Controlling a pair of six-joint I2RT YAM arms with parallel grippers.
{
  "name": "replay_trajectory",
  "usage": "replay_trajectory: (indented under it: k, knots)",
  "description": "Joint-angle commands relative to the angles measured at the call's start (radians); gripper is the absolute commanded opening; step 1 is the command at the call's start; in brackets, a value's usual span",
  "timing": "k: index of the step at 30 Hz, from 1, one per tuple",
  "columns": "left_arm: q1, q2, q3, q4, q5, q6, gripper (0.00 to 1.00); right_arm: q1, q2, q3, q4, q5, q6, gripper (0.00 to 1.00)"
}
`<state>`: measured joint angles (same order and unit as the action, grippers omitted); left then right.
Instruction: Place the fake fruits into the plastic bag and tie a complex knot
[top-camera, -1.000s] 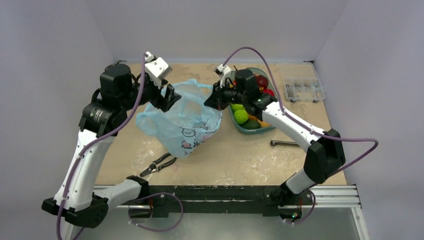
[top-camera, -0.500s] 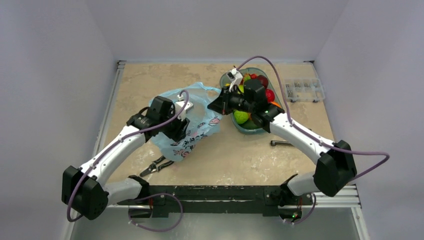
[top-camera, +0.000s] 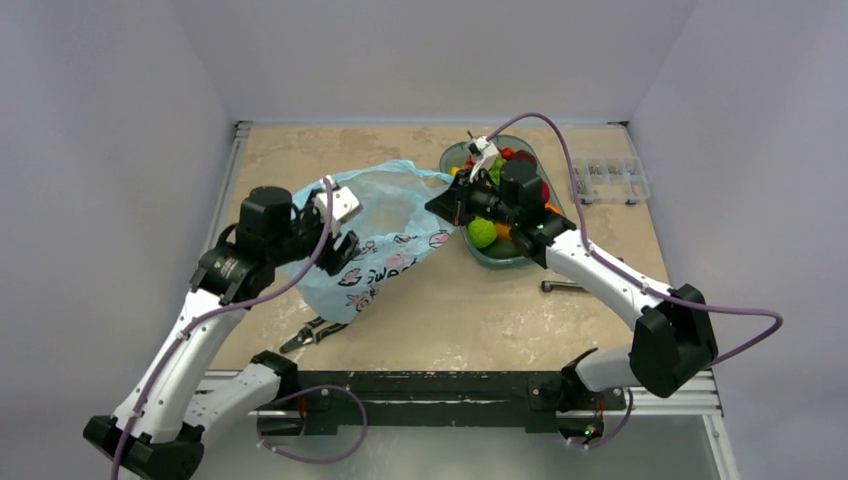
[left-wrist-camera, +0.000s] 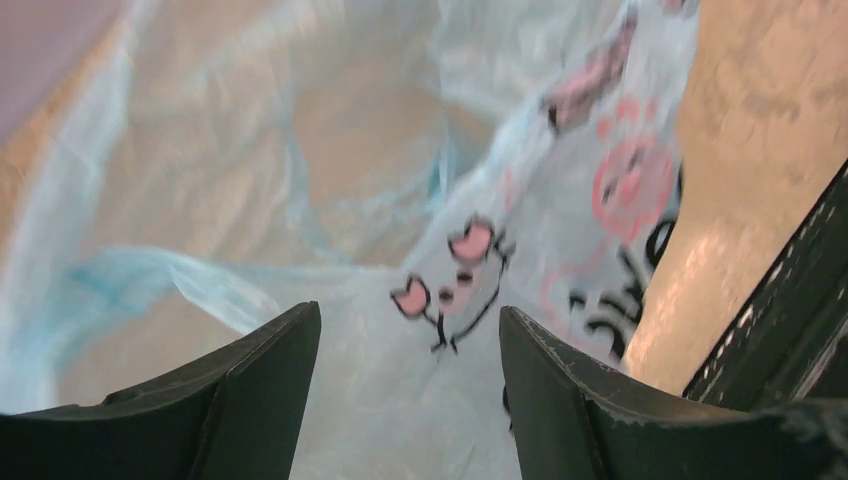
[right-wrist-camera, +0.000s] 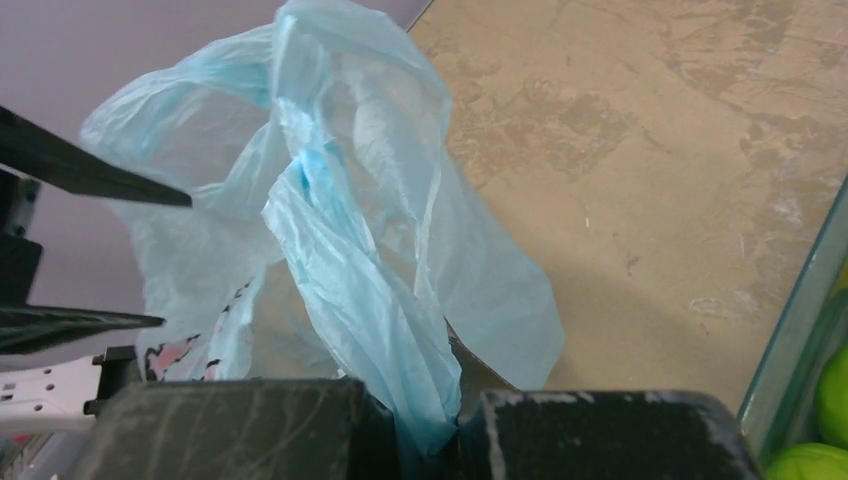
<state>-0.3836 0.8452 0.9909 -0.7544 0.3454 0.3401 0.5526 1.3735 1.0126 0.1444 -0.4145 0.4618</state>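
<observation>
The light-blue plastic bag with pink cartoon print lies stretched across the table's middle. My right gripper is shut on a bunched handle of the plastic bag, just left of the teal dish. The fake fruits, green, red and orange, sit piled in that dish; green ones show at the right wrist view's edge. My left gripper hovers over the bag's left side. Its jaws stand apart above the printed plastic without pinching it. No knot is in view.
Pliers lie near the table's front edge, below the bag. A metal key rests right of the dish. A clear compartment box sits at the back right.
My left arm swung down over the bag, then drew back left, and its jaws narrowed and widened again. My right gripper shifted slightly right, still holding the handle and pulling the bag out longer.
</observation>
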Motion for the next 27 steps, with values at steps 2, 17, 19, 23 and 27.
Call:
replay_trajectory:
  k: [2,17,19,23,27]
  knots:
    - [-0.05,0.226,0.249,0.207,-0.045,-0.191,0.66,0.02,0.02,0.008,0.1,-0.037,-0.001,0.0]
    - [0.03,0.45,-0.123,0.057,-0.146,0.309,0.43,-0.081,0.017,-0.01,0.122,-0.03,0.067,0.0]
    - [0.102,0.419,-0.175,0.065,-0.142,0.385,0.43,-0.121,-0.005,-0.026,0.09,-0.048,0.03,0.0]
    - [0.135,0.314,-0.23,0.163,-0.084,0.441,0.48,-0.136,-0.039,-0.068,0.053,-0.069,-0.09,0.0]
    - [0.118,0.304,-0.111,0.249,0.082,0.37,0.49,-0.09,-0.013,-0.071,0.049,-0.163,-0.122,0.06]
